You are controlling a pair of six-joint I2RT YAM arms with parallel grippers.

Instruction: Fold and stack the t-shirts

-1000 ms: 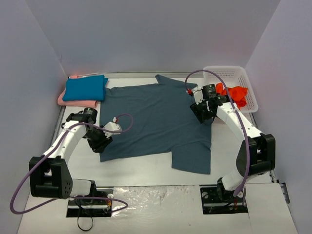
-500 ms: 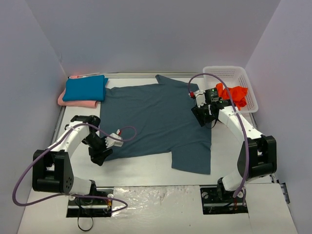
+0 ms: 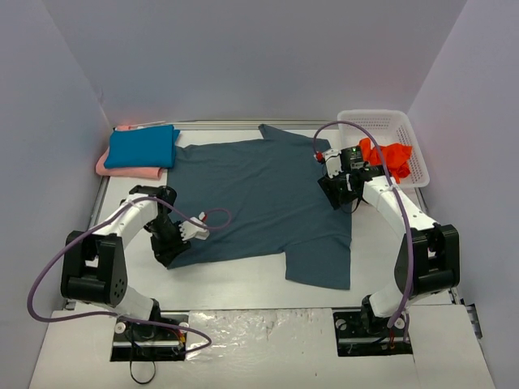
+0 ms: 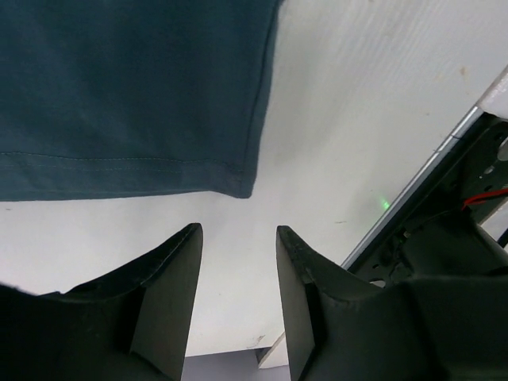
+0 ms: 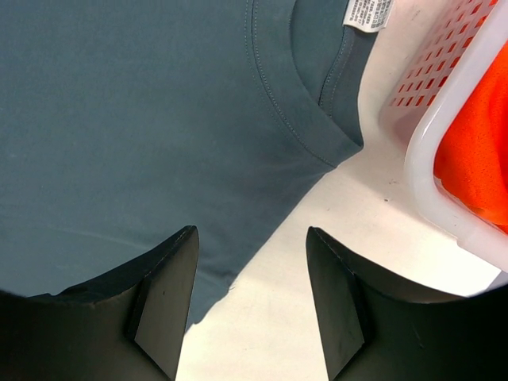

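Start at your far left: the bright teal-blue t-shirt (image 3: 142, 147) lies folded on top of the pale pink t-shirt (image 3: 122, 169), a small stack well beyond your left tool (image 4: 238, 232) and off to its outer side, by the back left corner of the bench (image 4: 357, 95)

Your left tool sits low over bare bench with its fingers (image 4: 171, 270) parted and nothing between them. Just ahead of its tips is the near left corner of the dark slate blue-grey t-shirt (image 3: 259, 194), hem stitching showing, not touching the fingers. From that corner the shirt spreads flat across the middle of the bench, away from this tool and toward your other one, with one sleeve reaching back toward the arm bases

Your right tool (image 5: 252, 232) hangs over the far right part of that same shirt, jaws apart and empty, cloth showing under the gap. The collar and its white label (image 5: 369, 12) lie ahead of the tips and a little to the right

To the right of this tool stands the white lattice basket (image 3: 375, 113), its rim just beside the collar edge, and the orange-red t-shirt (image 3: 393, 154) lies bunched inside it
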